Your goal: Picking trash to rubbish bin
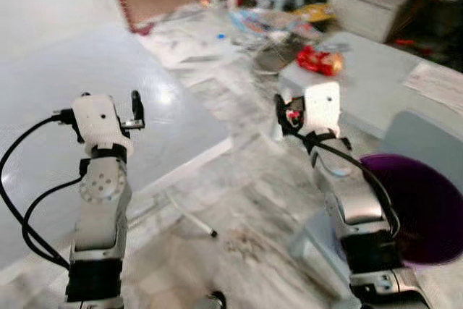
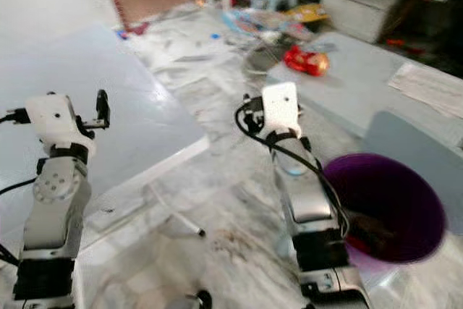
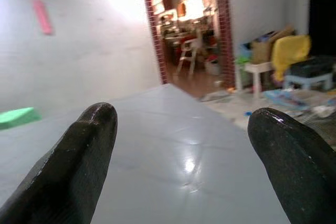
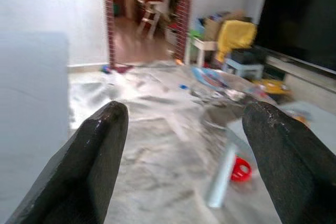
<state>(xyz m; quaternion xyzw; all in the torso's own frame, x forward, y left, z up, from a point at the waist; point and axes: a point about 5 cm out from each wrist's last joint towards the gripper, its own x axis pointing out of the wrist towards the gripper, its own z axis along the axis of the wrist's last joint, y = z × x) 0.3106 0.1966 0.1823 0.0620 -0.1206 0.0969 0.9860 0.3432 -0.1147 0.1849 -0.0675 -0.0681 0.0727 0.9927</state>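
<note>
Left gripper point(image 3: 181, 145) hovering over grey table point(image 1: 65, 121), fingers spread wide, holding nothing | right gripper point(image 4: 184, 150) hanging above marble floor point(image 1: 239, 200), fingers parted, empty | red trash wrapper point(image 1: 320, 59) lying on low grey table point(image 1: 376, 85), well ahead | purple rubbish bin point(image 2: 387, 204) sitting just beside right arm.

marble floor point(image 1: 239, 200) with pale mats, white wall point(image 3: 79, 40), brick-edged doorway point(image 4: 147, 14), dark tv point(image 4: 299, 19).
</note>
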